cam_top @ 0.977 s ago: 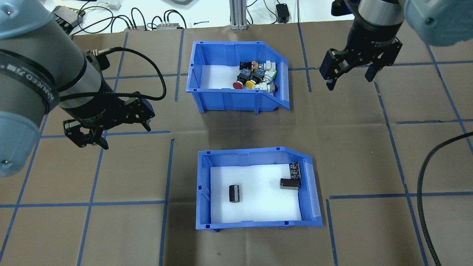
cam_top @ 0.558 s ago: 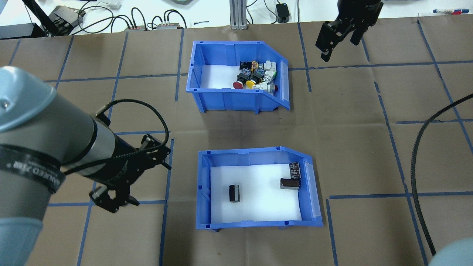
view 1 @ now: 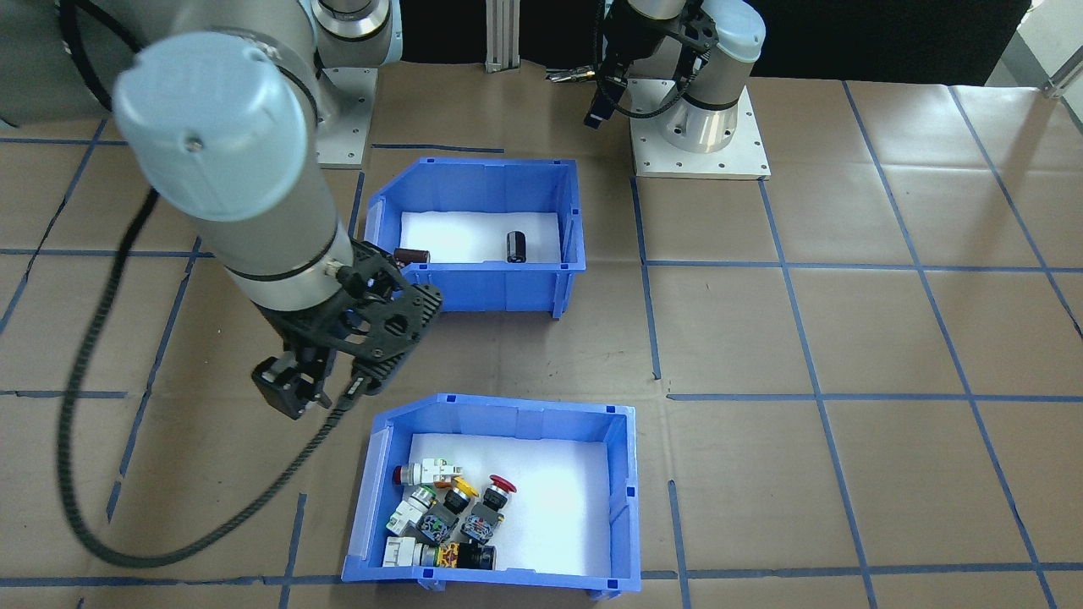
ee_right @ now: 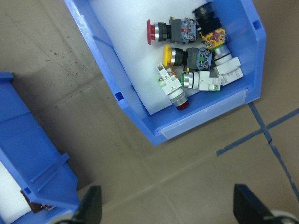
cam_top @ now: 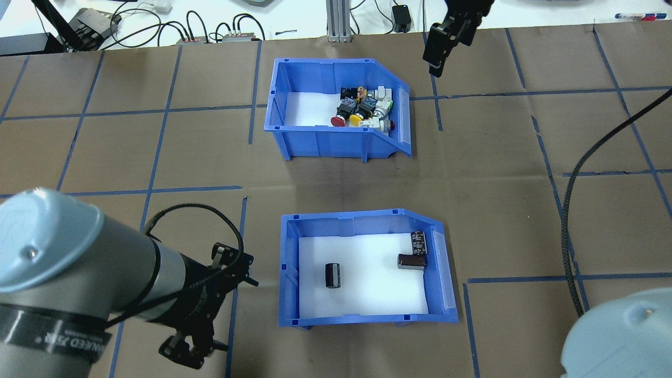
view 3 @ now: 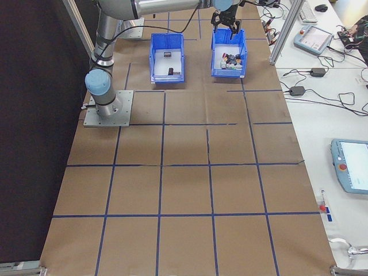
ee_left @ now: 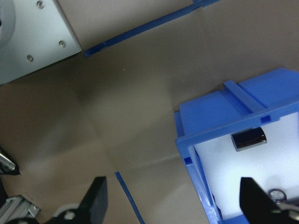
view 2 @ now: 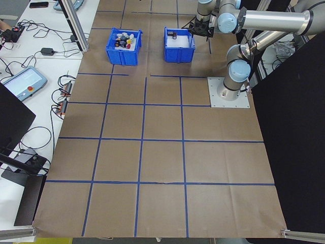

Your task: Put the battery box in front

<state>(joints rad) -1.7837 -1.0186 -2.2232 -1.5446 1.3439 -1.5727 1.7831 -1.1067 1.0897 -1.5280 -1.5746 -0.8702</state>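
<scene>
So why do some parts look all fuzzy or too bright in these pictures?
In the left wrist view, the black fingers sit too close to the camera, so they blur. In the overhead view, the battery box has a white floor that glares under the lights, and the near grey arm looks soft. In the right wrist view, the switches look sharp.

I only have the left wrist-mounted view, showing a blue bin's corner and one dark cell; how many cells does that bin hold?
Observer: Three; the battery box holds a lone cell and two cells by its sloped side.
Operator: Thank you. Where is the other bin?
Observer: The switch bin stands farther from the robot, apart from the battery box.
Operator: And the right gripper?
Observer: The right gripper hovers outside the switch bin, near its sloped side, jaws open and empty.
</scene>
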